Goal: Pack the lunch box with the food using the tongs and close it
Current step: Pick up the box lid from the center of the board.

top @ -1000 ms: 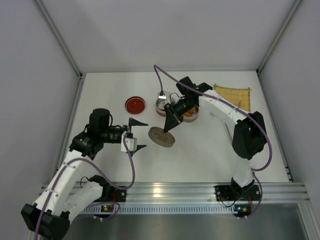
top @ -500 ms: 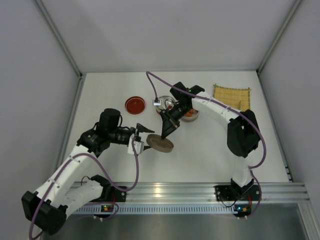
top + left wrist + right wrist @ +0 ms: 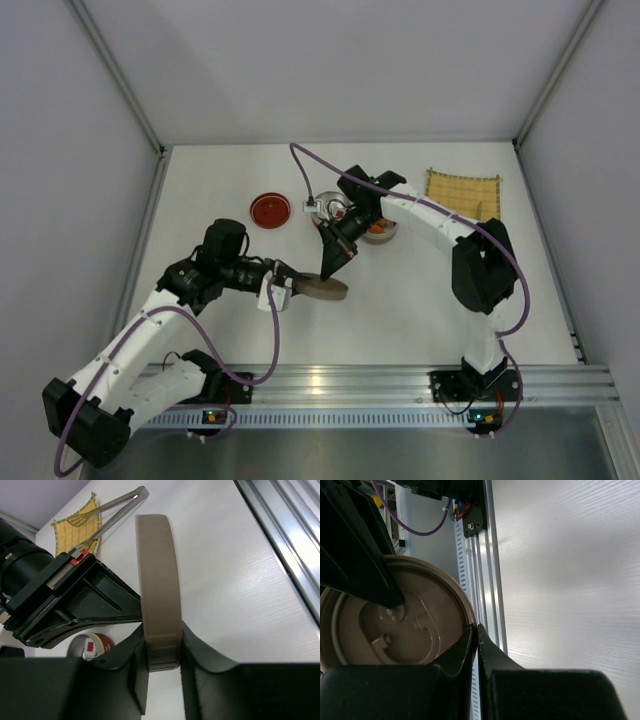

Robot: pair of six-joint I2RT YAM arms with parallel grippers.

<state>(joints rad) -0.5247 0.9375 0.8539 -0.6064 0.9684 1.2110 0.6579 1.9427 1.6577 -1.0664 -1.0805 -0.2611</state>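
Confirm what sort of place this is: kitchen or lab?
Most likely a lab robot cell, not a kitchen: a white table boxed in by plain grey panels, the left arm and right arm bolted to an aluminium rail, and only props like the tan lid and woven mat.

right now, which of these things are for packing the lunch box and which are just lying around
For the job:
- brown lid, held in the left fingers
- tongs
- steel tin
- orange food

Lying about:
- yellow mat
- red dish, use unclear
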